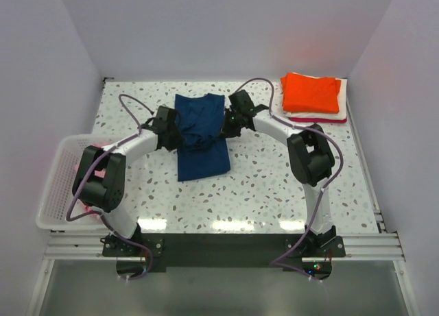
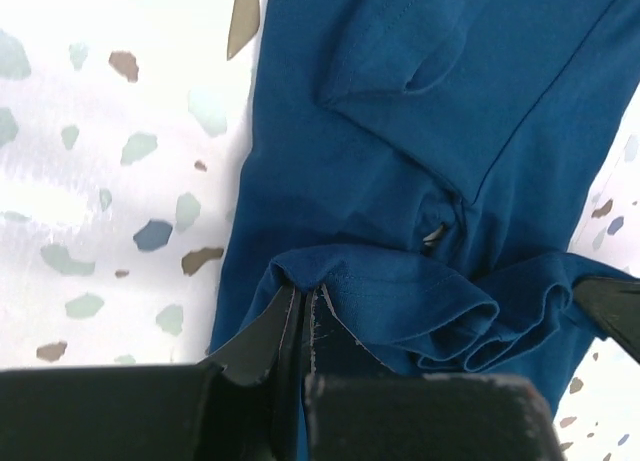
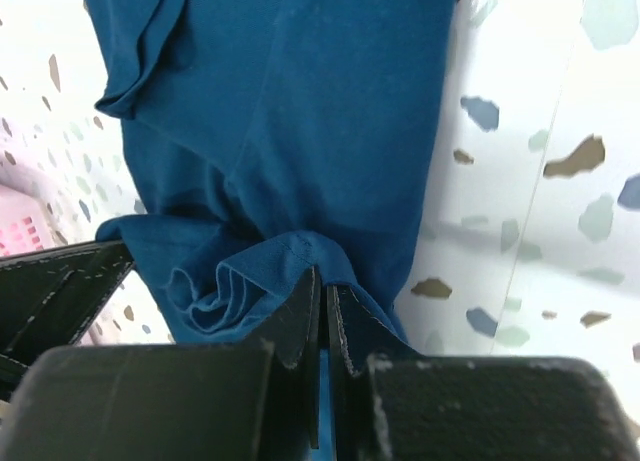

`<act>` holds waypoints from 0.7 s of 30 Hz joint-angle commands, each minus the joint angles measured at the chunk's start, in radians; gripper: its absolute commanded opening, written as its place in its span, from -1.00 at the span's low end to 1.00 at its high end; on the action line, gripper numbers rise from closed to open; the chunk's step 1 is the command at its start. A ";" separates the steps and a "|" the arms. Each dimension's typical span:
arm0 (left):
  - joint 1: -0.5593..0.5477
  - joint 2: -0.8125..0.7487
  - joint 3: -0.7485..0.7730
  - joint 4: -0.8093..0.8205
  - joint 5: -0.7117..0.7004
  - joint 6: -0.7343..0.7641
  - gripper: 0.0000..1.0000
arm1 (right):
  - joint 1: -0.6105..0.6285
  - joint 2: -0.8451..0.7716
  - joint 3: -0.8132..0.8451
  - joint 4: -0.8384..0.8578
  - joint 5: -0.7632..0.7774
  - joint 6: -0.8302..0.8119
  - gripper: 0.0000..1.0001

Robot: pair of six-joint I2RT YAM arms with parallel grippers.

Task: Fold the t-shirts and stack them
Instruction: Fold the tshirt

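Both left gripper [image 2: 303, 299] and right gripper [image 3: 322, 286], jaws closed, pinch the navy blue cloth t-shirt [image 1: 203, 158]; move them evenly together.

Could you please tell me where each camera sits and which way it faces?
Top external: high behind the arm bases, looking down on the table; both arms show, left hand and right hand shut on the navy t-shirt.
Left wrist: on the left arm, facing down along its own hand at the pinched cloth.
Right wrist: on the right arm, likewise, its own hand at the bottom.
Shared: both wrist views show the same bunched navy fold.
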 commanded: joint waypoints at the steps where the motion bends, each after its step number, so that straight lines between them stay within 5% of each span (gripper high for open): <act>1: 0.023 0.039 0.074 0.053 0.015 0.025 -1.00 | -0.015 0.029 0.065 0.014 -0.050 -0.016 -1.00; 6: 0.060 0.051 0.101 0.112 0.077 0.056 -0.81 | -0.045 0.047 0.077 0.037 -0.095 -0.018 -0.86; 12: 0.092 0.047 0.151 0.099 0.109 0.090 -0.05 | -0.090 0.028 0.070 0.066 -0.141 -0.025 -0.43; 15: 0.106 0.018 0.155 0.092 0.123 0.108 0.13 | -0.097 -0.011 0.059 0.072 -0.135 -0.041 -0.18; 18: 0.105 -0.027 0.132 0.078 0.130 0.105 0.11 | -0.097 -0.057 0.059 0.045 -0.113 -0.081 -0.06; 21: 0.097 -0.093 0.054 0.084 0.137 0.082 -0.17 | -0.084 -0.113 -0.004 0.032 -0.034 -0.099 -0.09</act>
